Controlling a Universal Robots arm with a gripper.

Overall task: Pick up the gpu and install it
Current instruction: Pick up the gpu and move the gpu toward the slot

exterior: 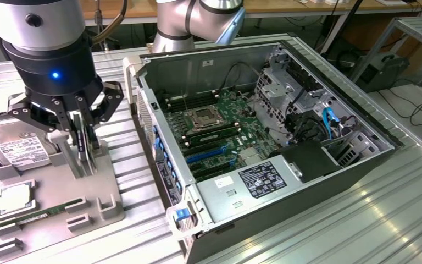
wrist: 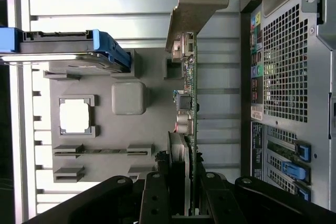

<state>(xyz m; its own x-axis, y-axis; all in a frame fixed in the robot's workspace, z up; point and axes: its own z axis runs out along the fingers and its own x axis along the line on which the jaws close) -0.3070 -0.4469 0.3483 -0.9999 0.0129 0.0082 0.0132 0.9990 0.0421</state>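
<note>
Clamping the gpu (exterior: 88, 163) edge-on, your gripper (exterior: 81, 137) sits at the left of the exterior view, fingers drawn narrow onto the thin card. The card stands upright over the grey parts tray (exterior: 112, 187). In the wrist view you see the green card run out from between the fingers (wrist: 157, 198) to its silver bracket (wrist: 195, 3), with the open computer case (exterior: 270, 137) just beside the tray.

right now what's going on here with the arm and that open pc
The robot arm's gripper is closed on the gpu, which stands on edge at the grey parts tray on the exterior view's left. The open computer case sits beside the tray, and the card is not in it yet. A hard drive lies on the tray.
</note>
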